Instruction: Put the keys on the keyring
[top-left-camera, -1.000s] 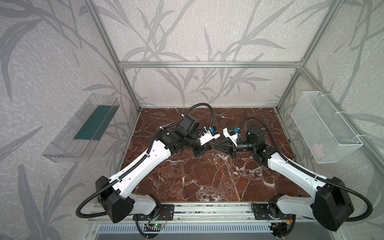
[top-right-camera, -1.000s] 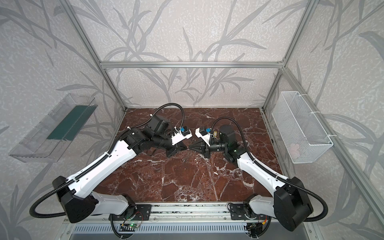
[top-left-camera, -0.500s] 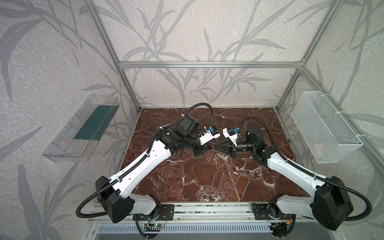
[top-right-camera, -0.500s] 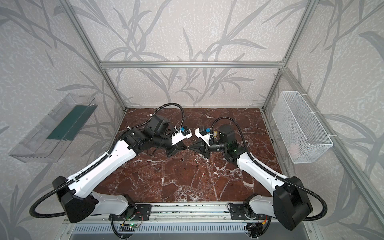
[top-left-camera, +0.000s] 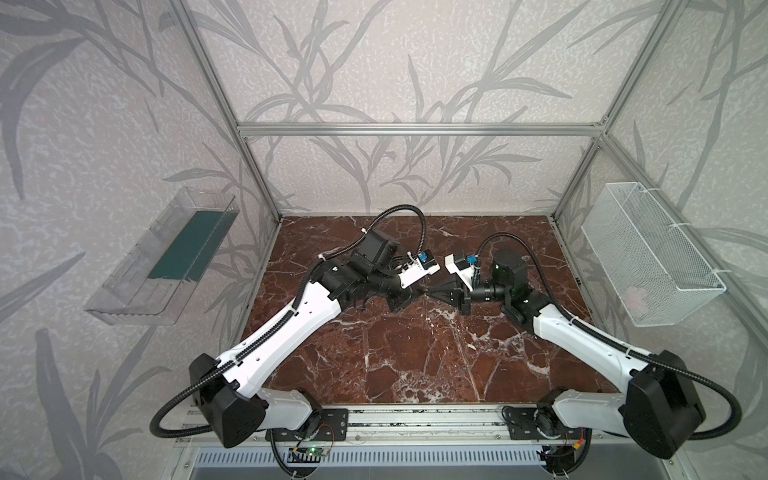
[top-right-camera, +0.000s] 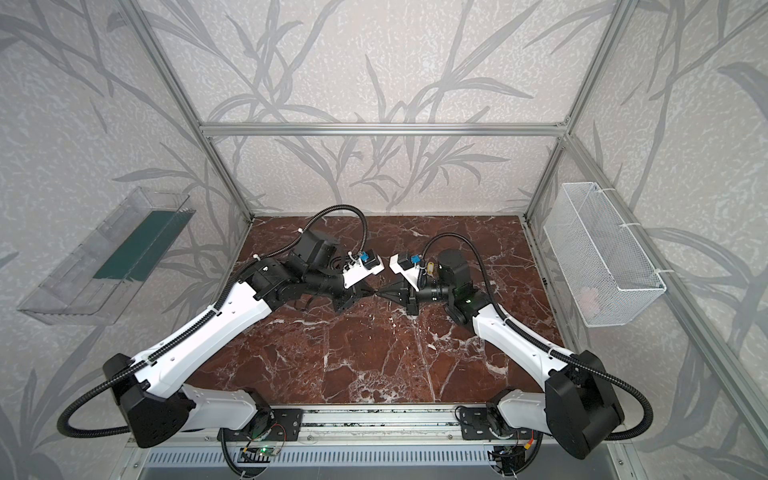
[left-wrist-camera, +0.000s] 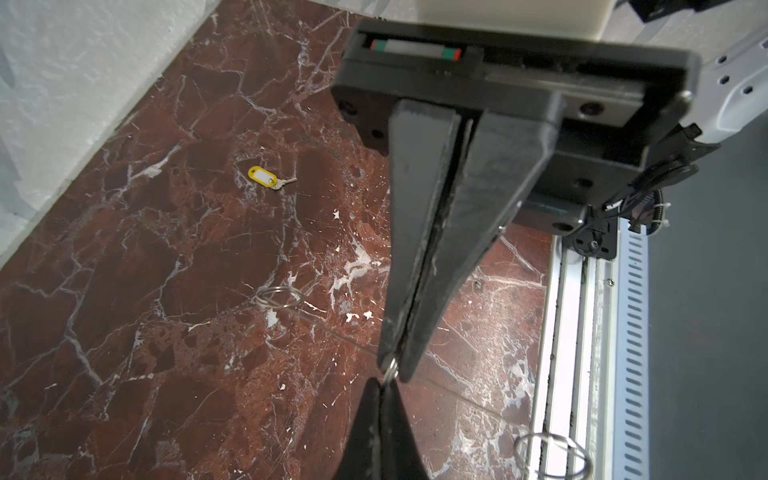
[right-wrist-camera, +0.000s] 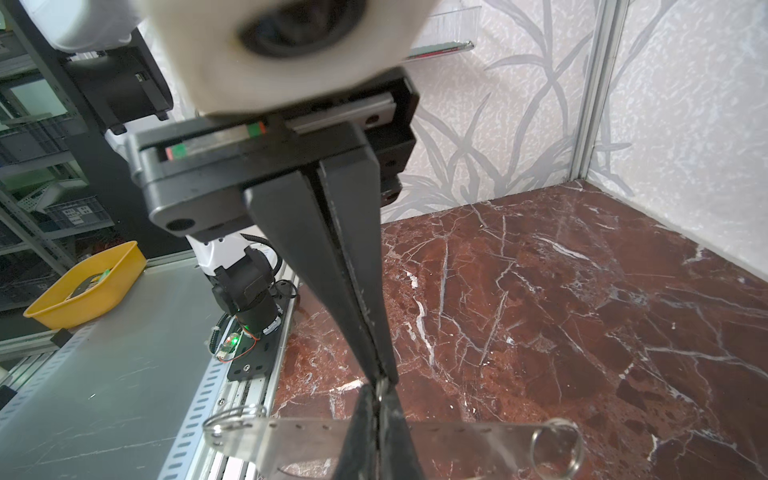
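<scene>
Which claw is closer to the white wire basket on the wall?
Right. The right claw sits on the side of the wire basket; the left claw, pinching the same small ring tip to tip, is slightly farther.

Soft, even light fills the cell in both top views. It's bright, with only faint shadows pooling under the arms on the marble floor (top-left-camera: 415, 353). The wide lens stretches the wall pattern toward the left and right edges. In the left wrist view the aluminium rail (left-wrist-camera: 575, 332) blows out white with glare. In the right wrist view, the white camera housing (right-wrist-camera: 291, 50) sits close to the lens, smeared right out of focus, while the marble veins farther off stay crisp.
</scene>
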